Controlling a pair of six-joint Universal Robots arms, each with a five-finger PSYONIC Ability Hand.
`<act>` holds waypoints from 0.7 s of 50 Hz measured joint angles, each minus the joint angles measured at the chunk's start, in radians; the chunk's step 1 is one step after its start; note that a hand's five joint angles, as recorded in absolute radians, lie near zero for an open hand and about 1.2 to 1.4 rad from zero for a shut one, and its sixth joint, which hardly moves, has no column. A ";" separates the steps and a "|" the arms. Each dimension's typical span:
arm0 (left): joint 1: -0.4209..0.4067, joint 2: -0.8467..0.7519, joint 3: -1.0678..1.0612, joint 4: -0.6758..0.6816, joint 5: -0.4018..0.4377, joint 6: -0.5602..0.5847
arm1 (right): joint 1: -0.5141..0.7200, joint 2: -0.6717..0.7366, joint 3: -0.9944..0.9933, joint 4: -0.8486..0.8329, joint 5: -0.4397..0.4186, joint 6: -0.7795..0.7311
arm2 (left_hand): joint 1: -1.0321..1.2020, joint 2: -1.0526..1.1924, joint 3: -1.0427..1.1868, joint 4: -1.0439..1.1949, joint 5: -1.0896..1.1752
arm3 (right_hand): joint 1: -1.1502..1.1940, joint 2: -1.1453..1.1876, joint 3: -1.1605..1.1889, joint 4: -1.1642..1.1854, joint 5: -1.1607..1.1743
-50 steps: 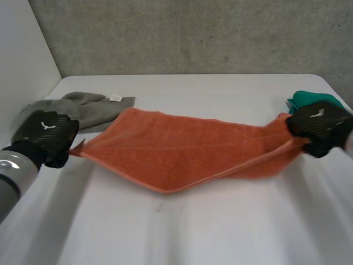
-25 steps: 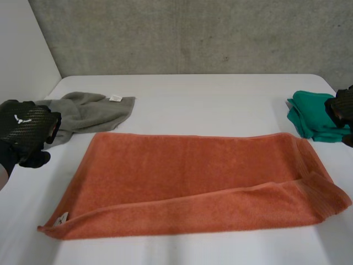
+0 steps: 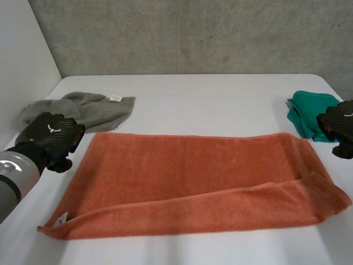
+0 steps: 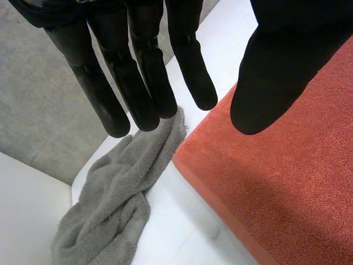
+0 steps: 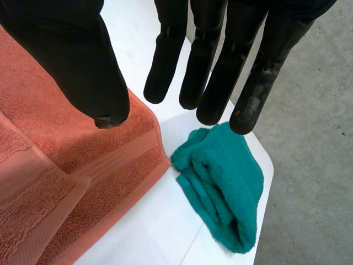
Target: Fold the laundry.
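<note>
An orange towel [image 3: 193,176] lies flat on the white table [image 3: 209,105], folded lengthwise with its near layer lapped over. My left hand [image 3: 49,138] hovers open just off the towel's far left corner; the left wrist view has its straight fingers [image 4: 138,83] above that corner of the orange towel [image 4: 287,182]. My right hand [image 3: 339,126] hangs open by the far right corner. Its fingers [image 5: 215,66] are straight above the white table and green cloth in the right wrist view. Neither hand holds cloth.
A crumpled grey towel [image 3: 83,110] lies at the far left, also seen as the grey towel [image 4: 110,204] below my left fingertips. A folded green cloth [image 3: 311,113] sits at the far right edge, the green cloth [image 5: 226,182] below my right fingertips. A concrete wall stands behind.
A second ago both hands held the orange towel stretched by its ends. They let it go and it now lies flat. Both hands have since drawn back in toward its far corners.
</note>
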 measured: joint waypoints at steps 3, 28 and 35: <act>-0.005 -0.012 0.001 0.006 0.000 -0.002 | 0.002 0.010 0.002 -0.010 0.004 0.004 | 0.000 0.000 0.000 0.000 0.000 | 0.000 0.000 0.000 0.000 0.000; -0.028 -0.042 -0.012 0.014 0.000 -0.015 | 0.016 0.062 0.008 -0.007 0.016 -0.022 | 0.000 0.000 0.000 0.000 0.000 | 0.000 0.000 0.000 0.000 0.000; -0.031 -0.040 -0.019 0.012 0.000 -0.018 | 0.019 0.069 0.008 -0.003 0.018 -0.029 | 0.000 0.000 0.000 0.000 0.000 | 0.000 0.000 0.000 0.000 0.000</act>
